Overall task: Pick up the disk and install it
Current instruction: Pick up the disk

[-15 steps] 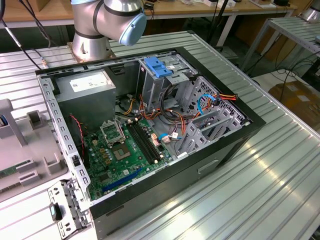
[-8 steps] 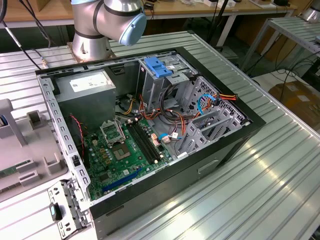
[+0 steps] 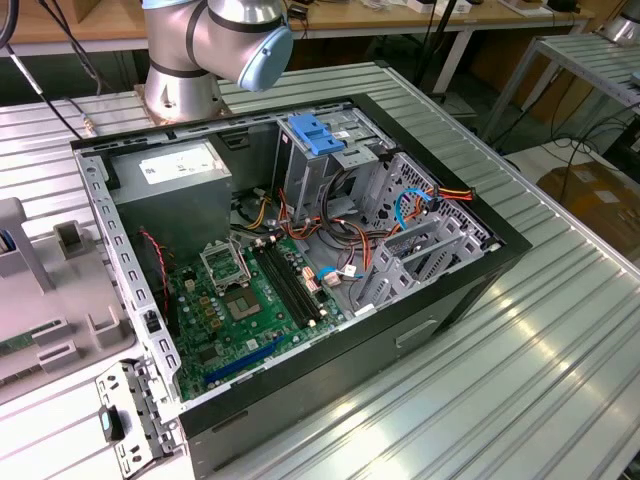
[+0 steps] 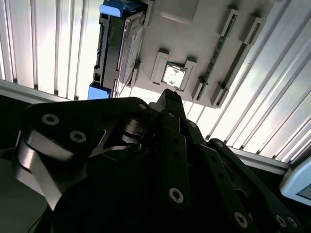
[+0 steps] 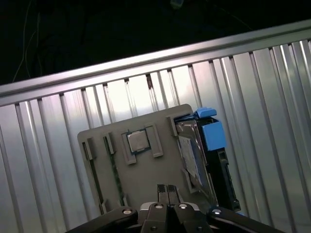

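Exterior view: an open computer case [image 3: 440, 330] is seen lying on the ribbed metal bench [image 3: 560, 380], its motherboard [image 3: 240, 310] and grey power supply [image 3: 170, 185] exposed. A blue bracket [image 3: 314, 133] is fixed on top of the metal drive cage [image 3: 330, 170] at the far side of the case. The arm [image 3: 225, 40] is based just behind the case, and part of a grey tray [image 3: 40, 320] is seen on the bench at the exterior view's left.

Second wrist view: the dark pincer [image 4: 171, 94] is shown with its fingers pressed together and nothing between them. It is held over the grey tray [image 4: 194, 39], clear of everything on it. A processor chip [image 4: 174, 75] is seated in a frame just past the fingertips. The disk [image 4: 116, 48] is stood on edge along one side of the tray, the silver drive framed by its bright blue carrier.

First wrist view: the pincer [image 5: 167, 187] is again seen closed and empty, pointed at the tray [image 5: 146, 174]. The disk [image 5: 204, 158] is held upright on its edge in a slot at the tray's side — not gripped, and apart from the fingertips. The chip [image 5: 138, 141] is seated beside it, and memory sticks [image 5: 114, 170] are slotted on the chip's other side.
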Controlling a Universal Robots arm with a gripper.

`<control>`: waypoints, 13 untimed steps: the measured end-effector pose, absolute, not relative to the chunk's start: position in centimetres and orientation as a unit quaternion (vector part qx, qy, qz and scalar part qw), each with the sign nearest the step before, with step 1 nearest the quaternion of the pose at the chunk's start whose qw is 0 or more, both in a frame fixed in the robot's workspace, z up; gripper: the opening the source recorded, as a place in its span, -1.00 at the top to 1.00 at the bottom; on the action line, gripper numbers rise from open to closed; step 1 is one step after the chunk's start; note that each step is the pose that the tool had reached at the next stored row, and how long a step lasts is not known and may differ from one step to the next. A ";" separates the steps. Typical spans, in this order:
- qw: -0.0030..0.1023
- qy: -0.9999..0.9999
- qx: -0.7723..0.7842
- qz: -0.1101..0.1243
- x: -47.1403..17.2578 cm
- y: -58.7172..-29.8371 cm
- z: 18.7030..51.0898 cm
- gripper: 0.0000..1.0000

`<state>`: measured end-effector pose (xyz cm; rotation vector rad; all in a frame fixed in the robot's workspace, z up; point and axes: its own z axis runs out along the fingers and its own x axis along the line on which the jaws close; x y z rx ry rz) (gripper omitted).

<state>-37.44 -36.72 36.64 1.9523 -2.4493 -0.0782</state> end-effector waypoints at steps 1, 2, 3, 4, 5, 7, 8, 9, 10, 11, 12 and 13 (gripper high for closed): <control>0.004 -0.780 0.626 -0.025 -37.4 -36.7 36.6 0.79; 0.004 -0.778 0.627 -0.025 -37.4 -36.7 36.6 0.79; 0.004 -0.776 0.630 -0.025 -37.4 -36.7 36.6 0.79; 0.005 -0.775 0.632 -0.025 -37.4 -36.7 36.6 0.79; 0.005 -0.772 0.635 -0.025 -37.4 -36.7 36.6 0.79; 0.005 -0.769 0.639 -0.025 -37.4 -36.7 36.6 0.79; 0.005 -0.767 0.642 -0.025 -37.4 -36.7 36.6 0.79; 0.005 -0.764 0.645 -0.025 -37.4 -36.7 36.6 0.79; 0.005 -0.763 0.646 -0.025 -37.4 -36.7 36.6 0.79; 0.005 -0.761 0.648 -0.025 -37.4 -36.7 36.6 0.79; 0.005 -0.760 0.650 -0.025 -37.4 -36.7 36.6 0.79; 0.005 -0.758 0.652 -0.025 -37.4 -36.7 36.6 0.79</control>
